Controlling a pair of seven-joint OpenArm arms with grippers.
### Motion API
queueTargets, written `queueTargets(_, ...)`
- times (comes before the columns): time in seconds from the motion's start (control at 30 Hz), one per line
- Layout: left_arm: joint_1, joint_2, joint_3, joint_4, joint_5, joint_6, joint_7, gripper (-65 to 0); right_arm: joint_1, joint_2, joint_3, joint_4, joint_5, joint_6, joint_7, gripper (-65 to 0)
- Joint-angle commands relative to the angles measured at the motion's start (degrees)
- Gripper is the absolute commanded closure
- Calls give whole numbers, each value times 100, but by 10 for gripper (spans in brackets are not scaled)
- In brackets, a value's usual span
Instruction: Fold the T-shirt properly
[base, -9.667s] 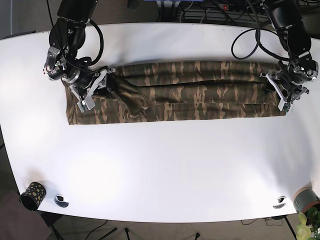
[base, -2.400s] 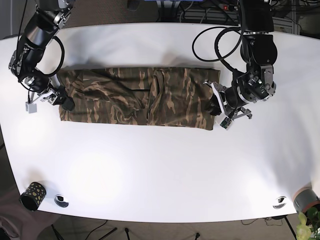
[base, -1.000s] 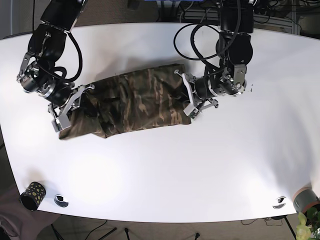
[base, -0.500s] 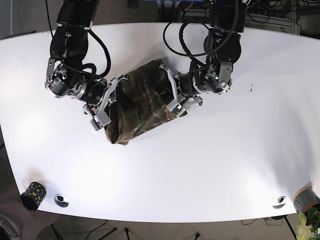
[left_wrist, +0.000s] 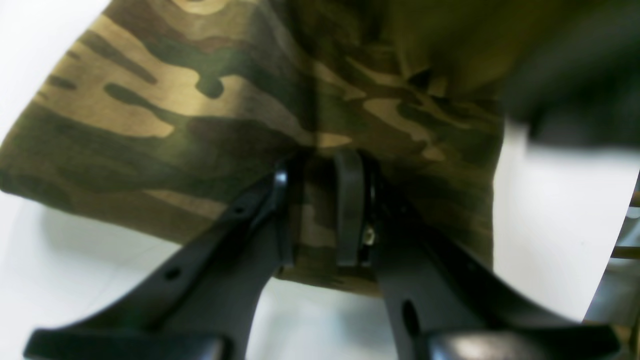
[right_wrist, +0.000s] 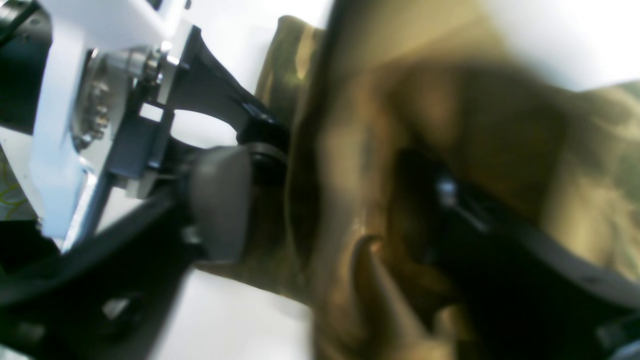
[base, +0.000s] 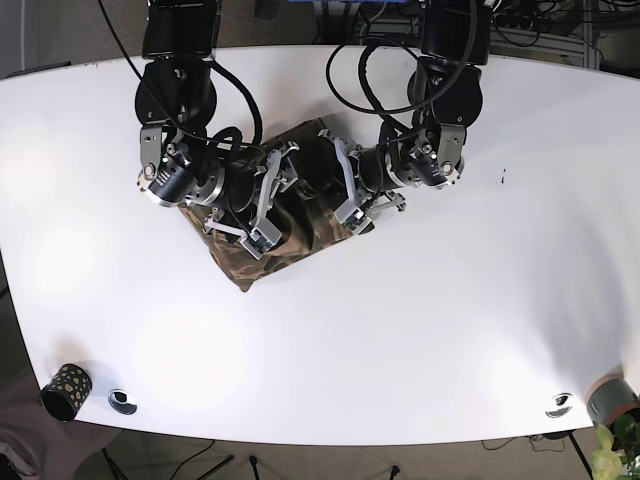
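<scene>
The T-shirt (base: 290, 240) is camouflage: olive green, tan and dark brown blotches. It lies on a plain white table (base: 400, 330). Both arms are black with silver-grey metal parts, and the left gripper (left_wrist: 315, 210) has black fingers. At the near left edge stands a black cup (base: 63, 390) with yellow speckles.

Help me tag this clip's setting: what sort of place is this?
Probably a robotics lab: a bare white table with two mounted arms, cabling and power strips behind it, and a camouflage T-shirt being folded.
</scene>
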Motion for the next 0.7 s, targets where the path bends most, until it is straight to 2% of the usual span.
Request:
queueTargets(0.0, -92, 26, -4, 134, -111, 13, -120, -108, 101, 32, 0, 155, 124, 32, 112, -536)
queueTargets(0.17, -66, 17, -232, 573, -120, -4, -120, -108, 13, 93, 36, 612, 511, 32, 104, -545)
queueTargets(0.27, 4, 35, -575, 1048, -120, -13, -111, -108, -110, 260, 71, 797, 722, 32, 104, -545)
queueTargets(0.4, 110, -18, -874, 1593, -120, -13, -111, -108, -259, 295, 598, 806, 977, 32, 104, -545)
queueTargets(0.5, 242, -299, -1252, 1866, -111, -13, -84, -108, -365, 313, 809, 806, 1056, 32, 104, -547)
queueTargets(0.67, 286, -809, -1850, 1822, -102, -13, -84, -108, -374, 498, 405, 797, 818, 32, 95, -547)
